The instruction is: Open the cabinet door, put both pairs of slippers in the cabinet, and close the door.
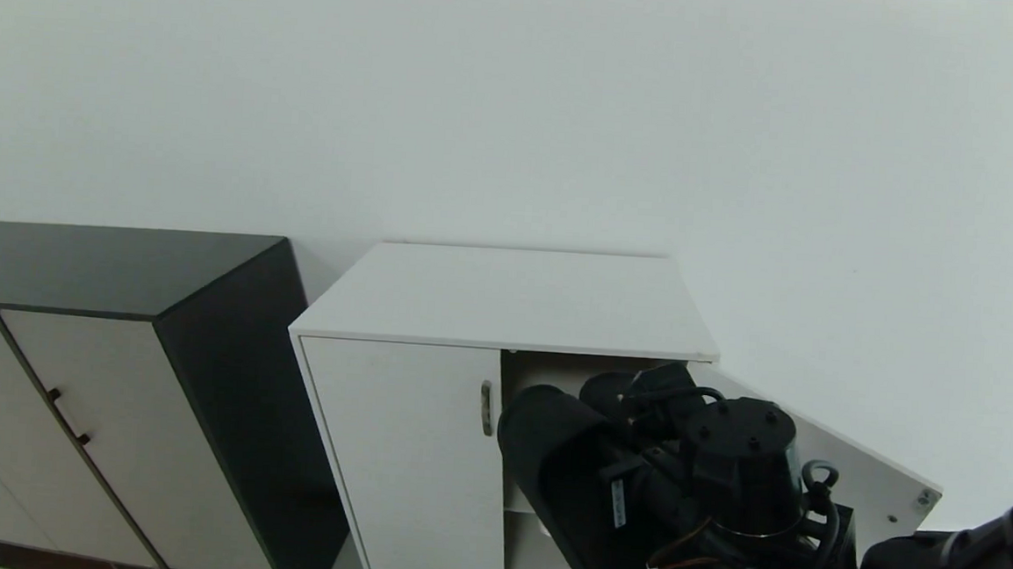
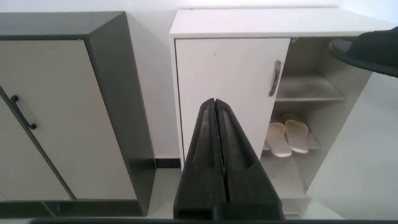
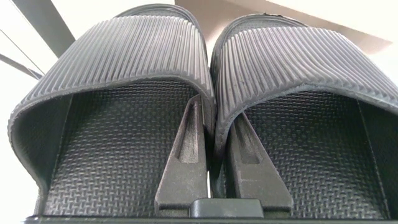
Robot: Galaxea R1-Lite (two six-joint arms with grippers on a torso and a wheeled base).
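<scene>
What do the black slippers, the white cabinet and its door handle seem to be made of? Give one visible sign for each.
The black slippers look like moulded rubber or foam, matt: ribbed straps, patterned footbed. The white cabinet is likely laminated board, smooth and matt: flat panels, thin square edges. The handle seems metal: dull grey sheen.

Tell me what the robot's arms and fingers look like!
They are black. The right arm has a round capped joint with small screws, looping black cables and thin orange wires. The left gripper has long flat fingers tapering to a point.
</scene>
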